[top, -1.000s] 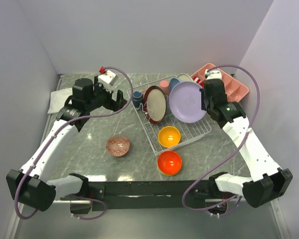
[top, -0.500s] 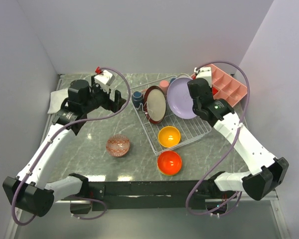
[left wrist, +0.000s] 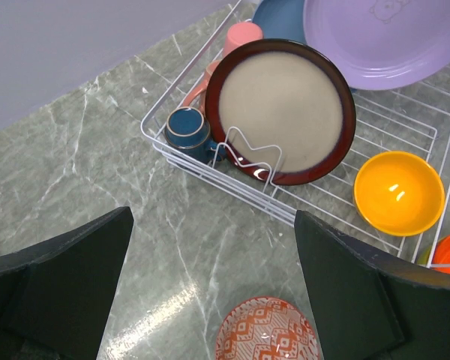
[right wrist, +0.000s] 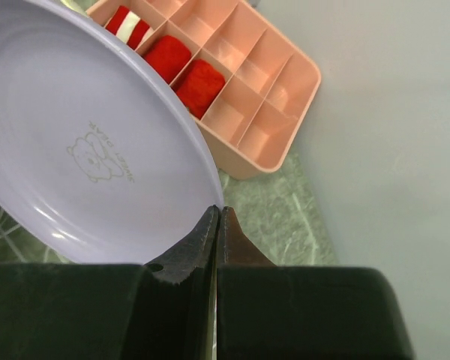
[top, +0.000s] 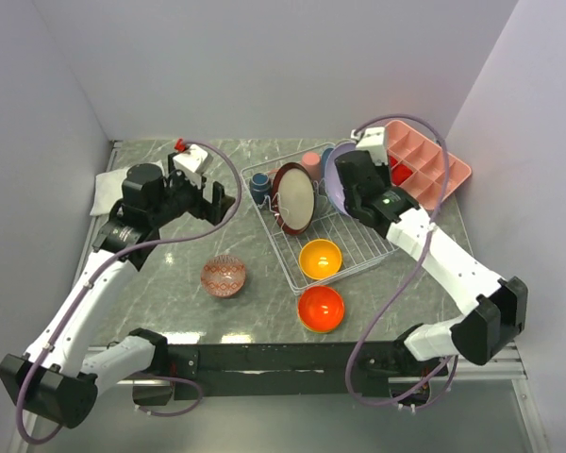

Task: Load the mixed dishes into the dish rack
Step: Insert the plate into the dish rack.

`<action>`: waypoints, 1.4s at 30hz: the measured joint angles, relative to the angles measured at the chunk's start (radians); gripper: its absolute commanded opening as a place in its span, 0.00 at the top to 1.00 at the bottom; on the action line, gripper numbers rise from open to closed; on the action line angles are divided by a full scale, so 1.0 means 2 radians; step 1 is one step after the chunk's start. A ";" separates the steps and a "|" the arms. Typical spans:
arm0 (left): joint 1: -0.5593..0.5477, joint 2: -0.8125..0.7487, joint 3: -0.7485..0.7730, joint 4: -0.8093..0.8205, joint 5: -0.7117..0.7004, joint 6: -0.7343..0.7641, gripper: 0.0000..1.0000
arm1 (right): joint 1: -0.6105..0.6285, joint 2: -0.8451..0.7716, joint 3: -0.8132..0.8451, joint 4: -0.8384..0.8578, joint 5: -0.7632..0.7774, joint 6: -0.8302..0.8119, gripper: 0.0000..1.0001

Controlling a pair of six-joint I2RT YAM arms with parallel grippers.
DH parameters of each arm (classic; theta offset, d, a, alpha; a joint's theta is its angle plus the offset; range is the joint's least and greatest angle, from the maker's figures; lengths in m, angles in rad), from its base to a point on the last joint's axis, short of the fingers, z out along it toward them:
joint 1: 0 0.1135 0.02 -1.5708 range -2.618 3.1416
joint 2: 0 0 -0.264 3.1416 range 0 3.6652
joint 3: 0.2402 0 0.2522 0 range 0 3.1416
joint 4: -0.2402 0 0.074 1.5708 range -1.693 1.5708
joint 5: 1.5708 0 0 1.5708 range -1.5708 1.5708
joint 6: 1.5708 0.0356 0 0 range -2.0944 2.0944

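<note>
Seen from above, the right arm's wrist covers most of the lavender plate (top: 331, 177). Only a sliver of its rim shows over the far end of the dish rack (top: 358, 247), and a blue plate (left wrist: 279, 16) behind it is largely hidden. The right gripper (right wrist: 216, 216) is pinched tight on the lavender plate's rim, with the arm reaching in across the rack's right side. The left gripper (left wrist: 214, 281) hangs left of the rack, fingers spread wide and holding nothing, facing the dark-red-rimmed plate (left wrist: 281, 111) that stands upright in the rack.

Blue plate (left wrist: 279, 21) mostly hidden + cropped
</note>
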 measured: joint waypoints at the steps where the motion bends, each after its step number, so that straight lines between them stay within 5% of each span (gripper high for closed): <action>1: 0.000 -0.003 -0.002 0.000 0.000 0.000 0.04 | 0.005 0.006 -0.003 0.010 0.009 -0.011 1.00; 26: 0.000 -0.078 -0.037 0.007 0.011 -0.027 0.04 | 0.049 0.159 0.028 0.127 0.088 -0.208 1.00; 42: 0.000 -0.074 -0.037 0.009 0.023 -0.042 0.04 | 0.086 0.154 0.020 0.223 0.174 -0.321 1.00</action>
